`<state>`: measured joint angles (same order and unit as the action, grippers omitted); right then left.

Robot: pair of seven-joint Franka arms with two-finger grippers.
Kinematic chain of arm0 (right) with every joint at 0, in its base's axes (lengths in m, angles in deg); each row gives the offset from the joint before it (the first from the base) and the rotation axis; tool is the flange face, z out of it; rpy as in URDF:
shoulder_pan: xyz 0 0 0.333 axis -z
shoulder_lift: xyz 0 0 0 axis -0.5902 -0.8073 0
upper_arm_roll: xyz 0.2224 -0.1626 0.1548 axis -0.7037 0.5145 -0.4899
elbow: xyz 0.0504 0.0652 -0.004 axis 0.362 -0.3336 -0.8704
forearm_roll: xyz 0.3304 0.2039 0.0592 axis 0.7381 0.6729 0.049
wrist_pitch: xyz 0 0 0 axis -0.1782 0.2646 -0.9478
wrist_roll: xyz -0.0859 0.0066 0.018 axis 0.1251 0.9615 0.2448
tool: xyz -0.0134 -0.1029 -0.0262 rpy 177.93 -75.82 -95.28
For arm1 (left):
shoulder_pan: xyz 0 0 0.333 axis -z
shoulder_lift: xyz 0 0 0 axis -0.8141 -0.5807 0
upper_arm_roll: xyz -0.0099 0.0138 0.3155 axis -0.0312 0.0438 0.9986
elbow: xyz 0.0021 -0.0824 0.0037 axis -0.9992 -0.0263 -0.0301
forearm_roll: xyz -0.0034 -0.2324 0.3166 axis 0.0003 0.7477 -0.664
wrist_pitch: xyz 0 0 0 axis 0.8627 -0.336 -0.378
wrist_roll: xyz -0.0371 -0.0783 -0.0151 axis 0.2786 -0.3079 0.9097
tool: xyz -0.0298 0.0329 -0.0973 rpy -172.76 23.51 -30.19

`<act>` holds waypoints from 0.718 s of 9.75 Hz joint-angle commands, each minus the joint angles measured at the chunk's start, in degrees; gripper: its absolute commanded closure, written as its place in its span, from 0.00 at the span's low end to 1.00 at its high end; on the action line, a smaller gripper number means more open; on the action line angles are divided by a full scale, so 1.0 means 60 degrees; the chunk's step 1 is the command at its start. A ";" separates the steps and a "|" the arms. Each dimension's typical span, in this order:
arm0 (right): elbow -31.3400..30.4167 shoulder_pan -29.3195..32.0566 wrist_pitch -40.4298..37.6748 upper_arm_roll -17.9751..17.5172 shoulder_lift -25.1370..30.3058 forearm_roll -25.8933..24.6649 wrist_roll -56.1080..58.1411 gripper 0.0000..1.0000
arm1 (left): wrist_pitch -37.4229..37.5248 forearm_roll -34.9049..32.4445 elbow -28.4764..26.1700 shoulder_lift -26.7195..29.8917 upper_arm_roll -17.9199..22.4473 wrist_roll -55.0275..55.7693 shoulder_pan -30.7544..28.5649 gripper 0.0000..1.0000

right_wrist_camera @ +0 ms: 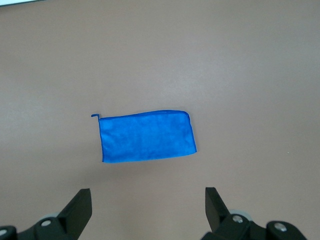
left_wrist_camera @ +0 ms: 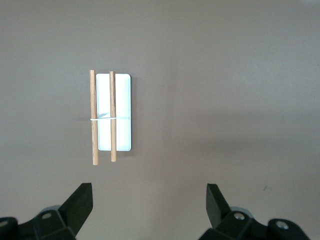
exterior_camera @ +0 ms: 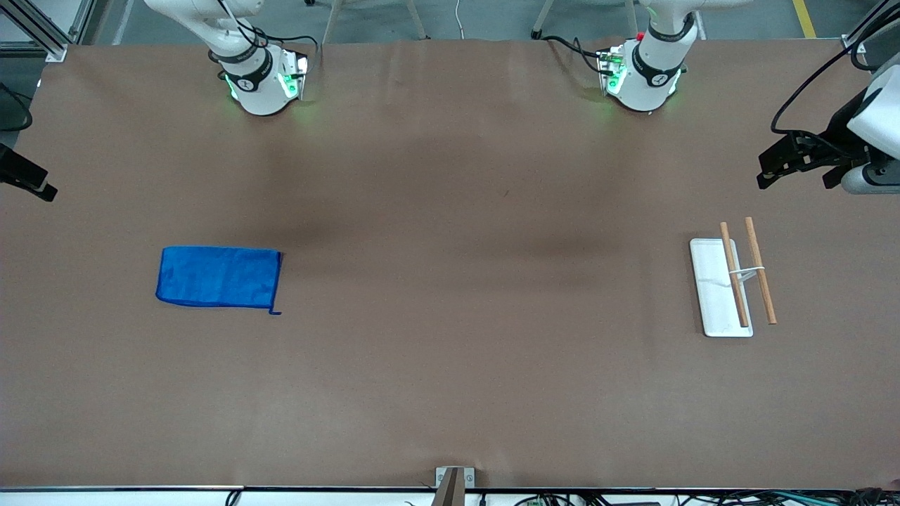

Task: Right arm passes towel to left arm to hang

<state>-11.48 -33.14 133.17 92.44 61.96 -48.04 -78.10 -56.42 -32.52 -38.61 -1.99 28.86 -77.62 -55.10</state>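
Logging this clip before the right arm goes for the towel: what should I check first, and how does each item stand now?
1. Towel lies flat on the table, toward the right arm's end: ok.
2. Towel's loop sticks out at a corner, uncovered: ok.
3. Right pincer open, high over the table with the towel in its view: ok.
4. Left pincer open, holding nothing, waiting over its end: ok.
5. Rack, two wooden rods over a white base, sits toward the left arm's end, nothing on it: ok.
6. Whether the rack is fixed down: cannot tell.

White arms [exterior_camera: 246, 77], black end effectors [left_wrist_camera: 147, 212]
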 commanded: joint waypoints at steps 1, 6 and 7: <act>0.0076 -0.0037 -0.0093 0.0044 0.0003 0.0002 0.0061 0.00 | -0.0108 0.0063 -0.0196 -0.0122 -0.0018 -0.0152 -0.0075 0.00; 0.0076 -0.0037 -0.0093 0.0044 0.0003 0.0002 0.0061 0.00 | -0.0108 0.0049 -0.0210 -0.0152 -0.0018 -0.0152 -0.0061 0.00; 0.0076 -0.0037 -0.0093 0.0044 0.0003 0.0002 0.0061 0.00 | -0.0108 0.0048 -0.0210 -0.0210 -0.0018 -0.0152 -0.0061 0.00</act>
<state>-11.48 -33.14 133.16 92.43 61.96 -48.04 -78.10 -56.46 -32.52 -38.61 -2.17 28.88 -77.64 -55.15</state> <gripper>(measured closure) 0.000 0.000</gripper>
